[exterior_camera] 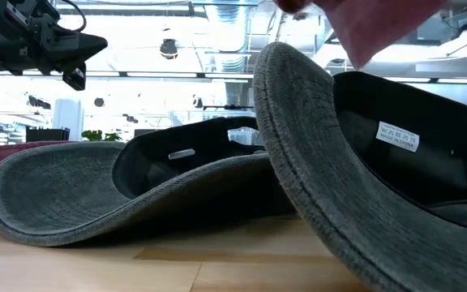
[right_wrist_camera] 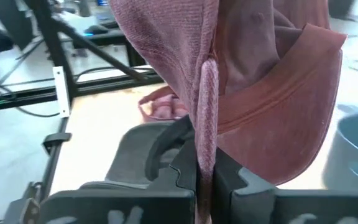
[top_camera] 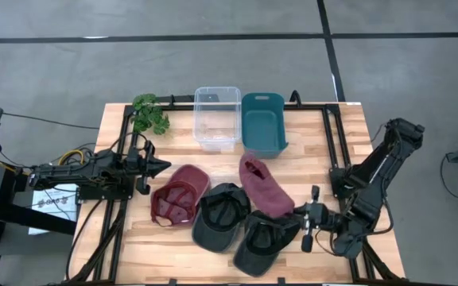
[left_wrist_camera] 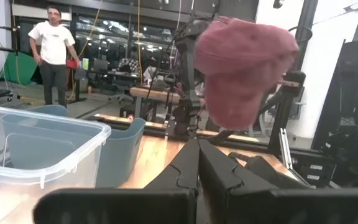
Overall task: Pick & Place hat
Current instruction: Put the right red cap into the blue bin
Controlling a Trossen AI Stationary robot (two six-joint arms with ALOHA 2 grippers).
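A maroon hat (top_camera: pixel 265 189) hangs in the air over two dark grey caps (top_camera: pixel 221 213) (top_camera: pixel 265 238), with my right gripper (top_camera: pixel 297 210) shut on it at the table's near right. In the left wrist view the same hat (left_wrist_camera: pixel 244 68) shows raised well above the table. Another maroon cap (top_camera: pixel 180 195) lies open side up on the wood, left of the grey caps. My left gripper (top_camera: pixel 164 165) moves shut and level at the table's left, touching nothing. The grey caps (exterior_camera: pixel 177 182) fill the low view. My right gripper pinches a cloth edge of the maroon hat (right_wrist_camera: pixel 207 134) between its two fingers, close beside the brim (right_wrist_camera: pixel 284 106). The fingers come roughly level from the table's right side. The hat is lifted clear and stands out beyond the fingertips, toward the bins.
A clear plastic bin (top_camera: pixel 217 117) and a teal bin (top_camera: pixel 262 121) stand side by side at the far edge. A small green plant (top_camera: pixel 149 115) sits at the far left corner. A person (left_wrist_camera: pixel 51 53) stands in the room beyond the table.
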